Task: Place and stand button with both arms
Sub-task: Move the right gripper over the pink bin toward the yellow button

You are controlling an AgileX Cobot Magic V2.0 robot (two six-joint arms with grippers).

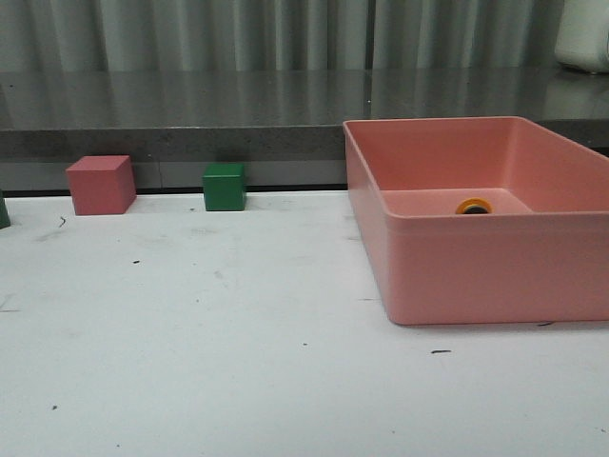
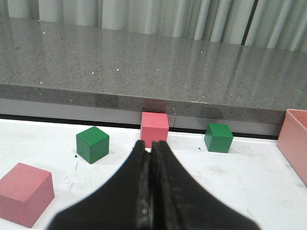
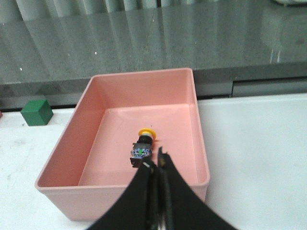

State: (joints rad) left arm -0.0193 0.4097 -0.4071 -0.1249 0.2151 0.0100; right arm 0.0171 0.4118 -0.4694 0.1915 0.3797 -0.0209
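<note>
The button (image 3: pixel 142 145) lies on its side on the floor of the pink bin (image 3: pixel 72 158), yellow cap toward the far wall, bluish terminals toward my right gripper. In the front view only its yellow cap (image 1: pixel 473 206) shows over the bin's near wall (image 1: pixel 495 267). My right gripper (image 3: pixel 157 160) is shut and empty, held high and well back from the bin, pointing toward it. My left gripper (image 2: pixel 151 145) is shut and empty over the table, pointing at a pink cube (image 2: pixel 154 127). Neither arm shows in the front view.
A pink cube (image 1: pixel 100 185) and a green cube (image 1: pixel 225 187) stand by the back ledge. The left wrist view shows two green cubes (image 2: pixel 92 144) (image 2: pixel 218 138) and a nearer pink cube (image 2: pixel 24 193). A grey counter (image 1: pixel 190 105) runs behind the table.
</note>
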